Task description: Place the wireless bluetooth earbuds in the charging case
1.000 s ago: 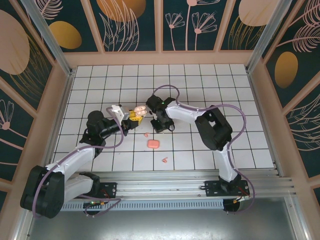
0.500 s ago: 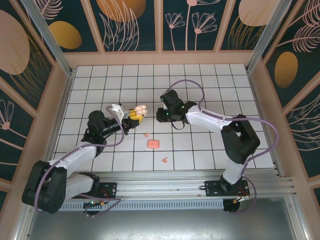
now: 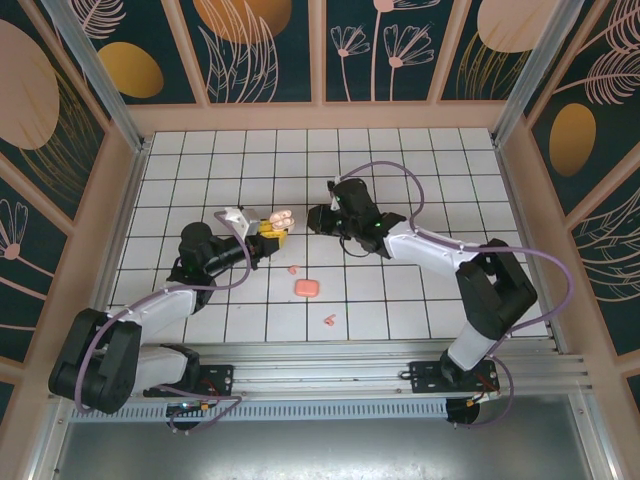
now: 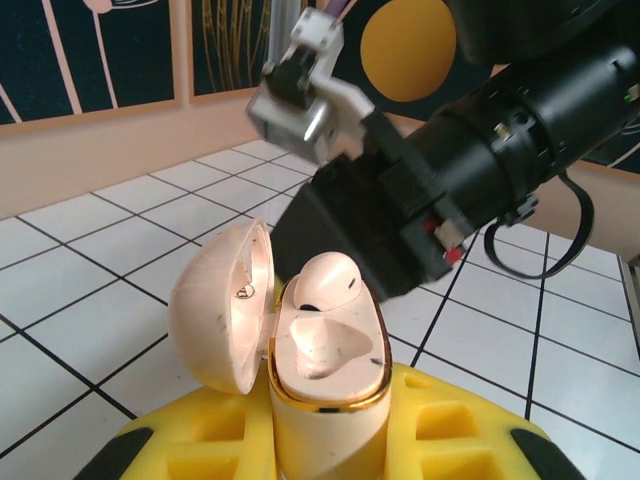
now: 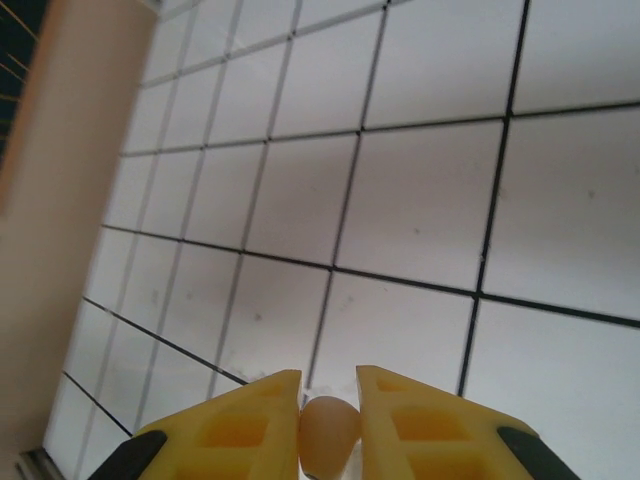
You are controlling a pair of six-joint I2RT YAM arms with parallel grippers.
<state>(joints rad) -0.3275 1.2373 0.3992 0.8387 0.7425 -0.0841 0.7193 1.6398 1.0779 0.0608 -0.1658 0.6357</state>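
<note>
The step in hand looks like the seating of the second cream bud. The left end effector [image 3: 270,230], left of centre in the overhead view, is clamped on the open cream case [image 4: 325,400] and holds it upright off the surface [image 3: 450,200], lid swung to the left. One cream bud [image 4: 325,282] already sits in the far socket, and the near socket [image 4: 330,348] is empty. The right end effector [image 3: 318,218], just right of the case in the overhead view, grips the other cream earbud [image 5: 328,428] between its yellow fingers, and from the left wrist its dark body looms close behind the case. The next move probably calls for bringing that bud over the empty socket, turning it to match the hollow, lowering it in and only then letting go. Two pink earbuds [image 3: 292,268] [image 3: 328,321] and the closed pink case [image 3: 307,287] lie below centre, waiting their turn. Against the frame a second ago, the right arm has unfolded and its end effector has gone from low by the surface to up beside the case. The left arm, case and pink things sit much as they did.
</note>
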